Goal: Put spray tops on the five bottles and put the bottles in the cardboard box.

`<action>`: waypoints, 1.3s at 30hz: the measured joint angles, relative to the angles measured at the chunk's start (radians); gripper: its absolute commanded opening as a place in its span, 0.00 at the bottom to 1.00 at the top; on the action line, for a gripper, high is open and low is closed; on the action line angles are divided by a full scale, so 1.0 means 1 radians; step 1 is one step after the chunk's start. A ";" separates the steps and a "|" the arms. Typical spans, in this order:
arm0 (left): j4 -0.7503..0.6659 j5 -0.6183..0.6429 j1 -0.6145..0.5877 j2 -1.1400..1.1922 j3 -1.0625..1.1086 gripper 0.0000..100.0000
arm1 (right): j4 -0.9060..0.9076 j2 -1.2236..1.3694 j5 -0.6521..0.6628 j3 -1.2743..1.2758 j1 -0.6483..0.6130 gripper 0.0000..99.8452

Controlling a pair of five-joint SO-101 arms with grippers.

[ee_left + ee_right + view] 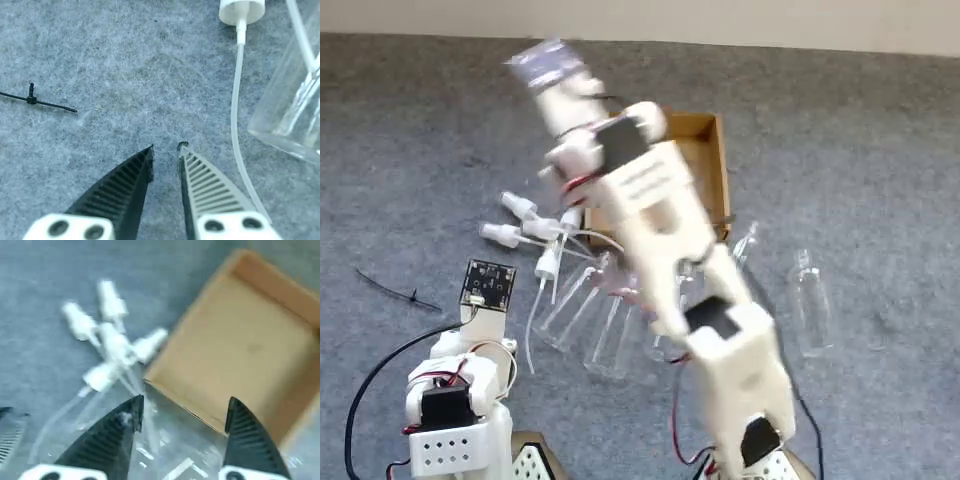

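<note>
Several white spray tops [525,228] [112,346] lie in a loose heap on the grey carpet, beside the open, empty cardboard box [710,150] [245,355]. Clear bottles [590,315] lie side by side in front of them, and one more bottle lies apart to the right. My right gripper [185,402] hangs open above the box's near corner and the bottles, holding nothing. My left gripper [166,148] is low over bare carpet, fingers slightly apart and empty, with one spray top [241,10], its long tube, and a bottle [295,110] just beside it.
A black cable tie [395,293] [32,100] lies on the carpet left of the left arm. The right arm [670,250] stretches across the middle, covering part of the bottles and the box. Open carpet surrounds the cluster.
</note>
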 measured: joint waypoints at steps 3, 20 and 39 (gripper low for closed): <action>0.000 0.000 0.000 0.000 0.000 0.09 | 0.000 -0.161 0.084 0.229 0.135 0.22; 0.000 0.000 0.000 0.000 0.000 0.09 | -0.252 -0.433 0.468 1.060 0.850 0.22; 0.000 0.000 0.000 0.000 0.000 0.09 | -0.482 -0.153 0.466 1.135 0.868 0.06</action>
